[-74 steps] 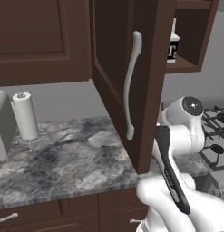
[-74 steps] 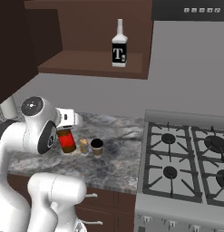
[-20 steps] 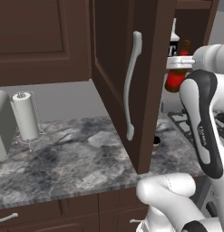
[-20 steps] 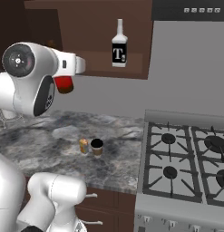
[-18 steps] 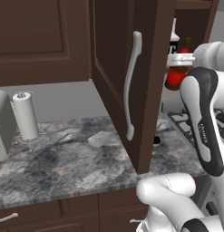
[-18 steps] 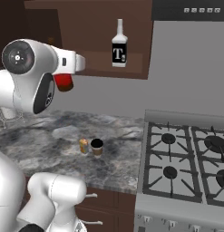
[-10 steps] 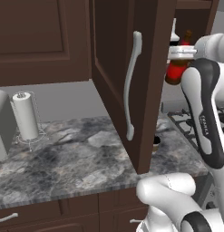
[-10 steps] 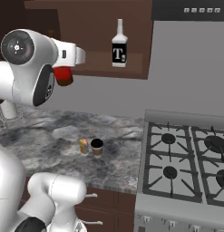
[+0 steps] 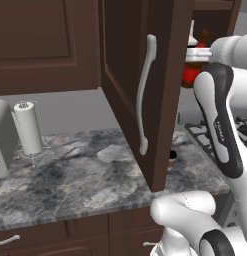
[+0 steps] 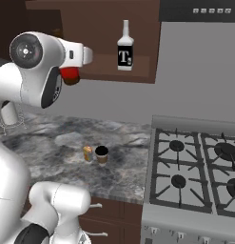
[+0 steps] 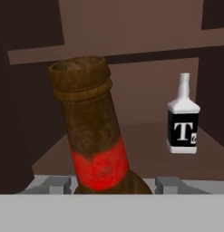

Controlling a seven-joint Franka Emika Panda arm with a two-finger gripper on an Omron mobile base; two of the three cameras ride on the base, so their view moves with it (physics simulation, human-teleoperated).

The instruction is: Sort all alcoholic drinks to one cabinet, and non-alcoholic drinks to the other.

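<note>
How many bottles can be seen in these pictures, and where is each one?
2. The white bottle stands on the open cabinet's shelf. The brown bottle is held by the gripper, raised toward that cabinet. Others may be hidden.

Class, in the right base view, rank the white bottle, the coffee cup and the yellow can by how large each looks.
1. white bottle, clearly tallest
2. coffee cup
3. yellow can, only slightly smaller than the cup beside it; that pair is close

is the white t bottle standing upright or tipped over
Upright. The white bottle stands on the cabinet shelf, neck straight up, T label level; the hand view agrees.
</note>
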